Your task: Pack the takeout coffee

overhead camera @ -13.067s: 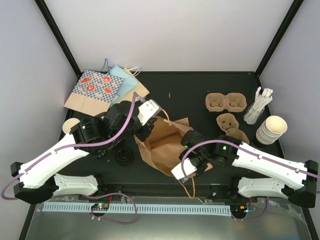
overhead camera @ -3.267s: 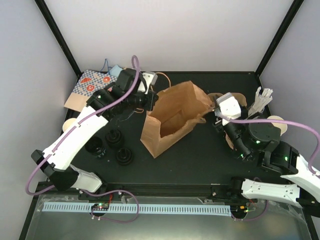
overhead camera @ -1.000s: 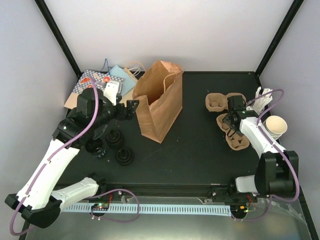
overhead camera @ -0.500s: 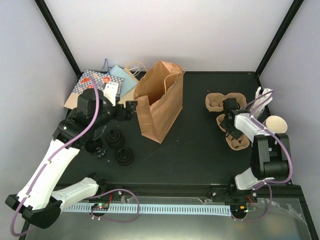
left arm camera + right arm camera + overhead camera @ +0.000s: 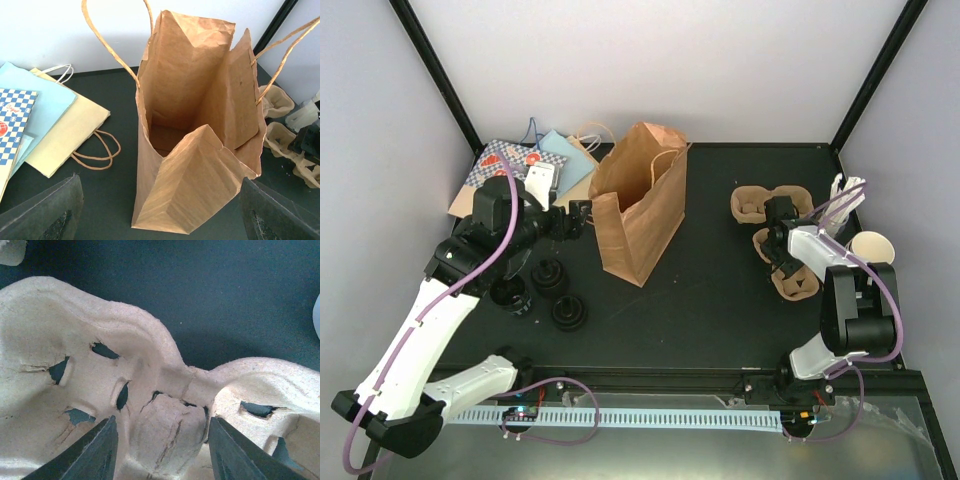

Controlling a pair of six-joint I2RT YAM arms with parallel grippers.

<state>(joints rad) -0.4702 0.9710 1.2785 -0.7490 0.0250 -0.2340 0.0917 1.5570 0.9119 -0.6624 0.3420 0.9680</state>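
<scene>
While right gripper [image 5: 161, 432] sits over cup carrier [image 5: 75, 340], jaws straddle ctr post along its long axis; clamped or not, unclear. Left gripper [image 5: 160, 212] wide open, facing bag [image 5: 190, 100].

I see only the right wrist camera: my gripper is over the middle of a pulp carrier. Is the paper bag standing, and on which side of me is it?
Observer: Yes. In the top view the brown paper bag stands upright with its mouth open. It is to the left of your right gripper and well apart from the carrier.
Operator: Is something already inside the bag?
Observer: No. The left wrist view looks into it and shows only its bare bottom.
Operator: And where are the lids?
Observer: The black lids lie on the other side of the bag from you, to its left.
</scene>
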